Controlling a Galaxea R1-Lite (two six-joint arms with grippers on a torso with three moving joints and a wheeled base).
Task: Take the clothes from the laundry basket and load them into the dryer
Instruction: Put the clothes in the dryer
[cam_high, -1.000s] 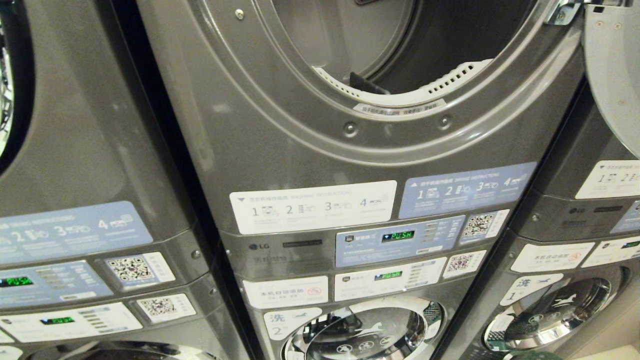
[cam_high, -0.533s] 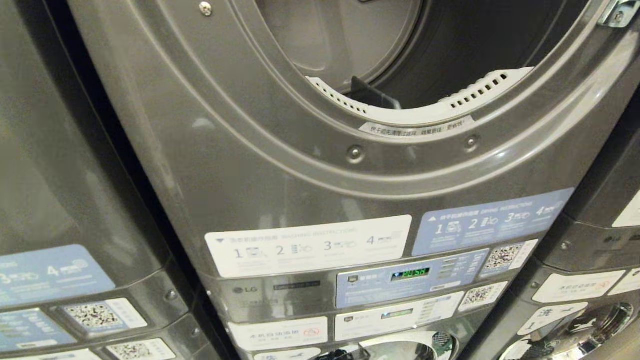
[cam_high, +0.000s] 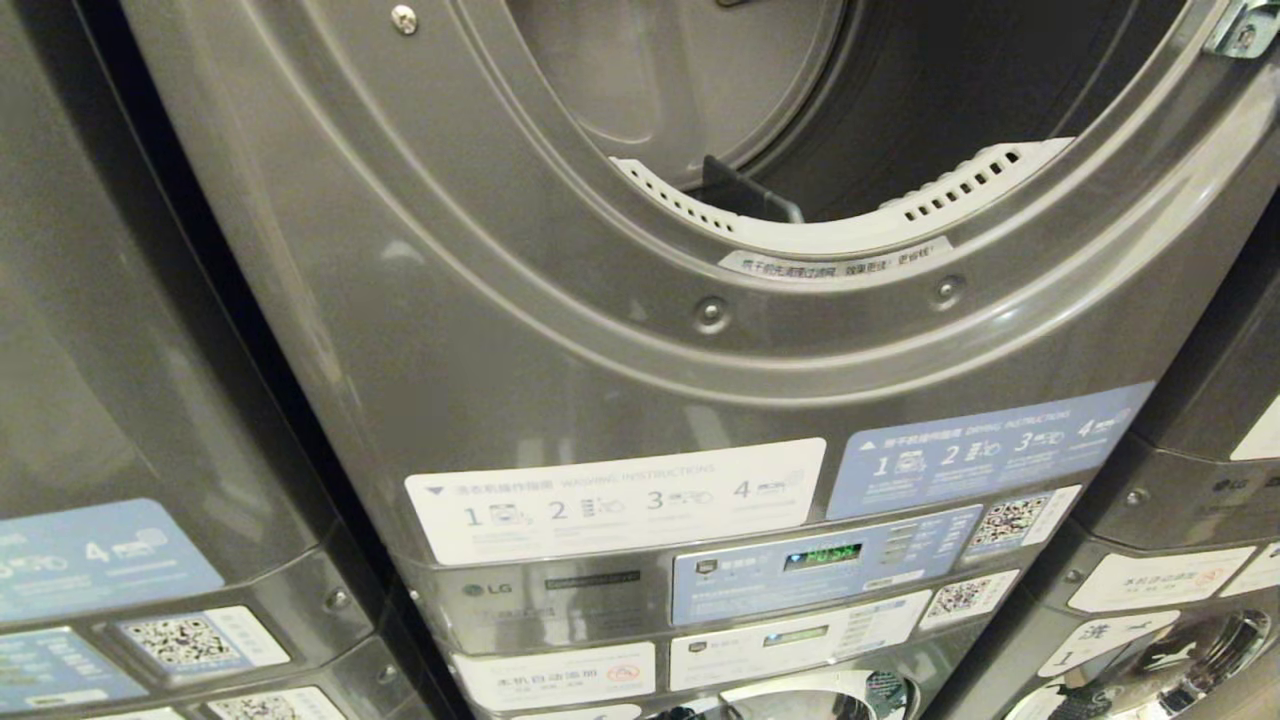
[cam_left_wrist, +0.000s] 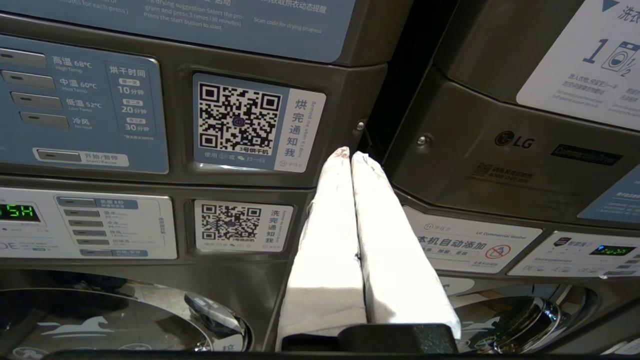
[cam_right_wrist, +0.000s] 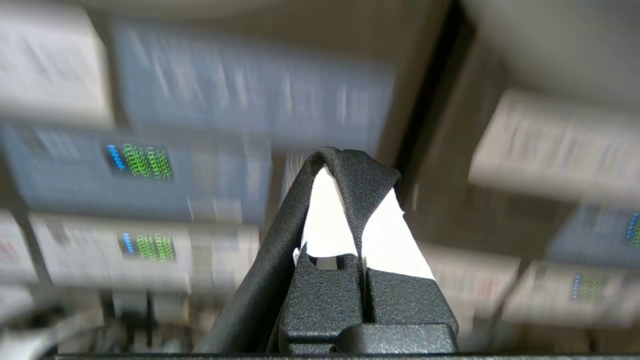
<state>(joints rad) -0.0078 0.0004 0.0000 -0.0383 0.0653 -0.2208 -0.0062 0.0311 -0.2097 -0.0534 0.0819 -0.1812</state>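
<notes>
The grey dryer (cam_high: 620, 380) fills the head view, its round opening (cam_high: 930, 110) uncovered and the drum dark inside, with no clothes showing in it. Neither arm shows in the head view. In the right wrist view my right gripper (cam_right_wrist: 357, 192) is shut on a dark woven piece of clothing (cam_right_wrist: 365, 175) that drapes over its white fingertips and hangs down beside them. My left gripper (cam_left_wrist: 350, 156) is shut with nothing in it, held before the seam between two machines' control panels. The laundry basket is out of view.
Grey machines of the same kind stand close on the left (cam_high: 120, 350) and right (cam_high: 1210, 470). Below the dryer opening are instruction labels and a control panel (cam_high: 820, 560), then a washer door (cam_high: 800, 695). A door hinge (cam_high: 1240, 30) sits at the opening's upper right.
The whole head view has shifted: the dryer front now looks larger and sits lower, so the camera has come closer. The right wrist view's background is smeared by motion.
</notes>
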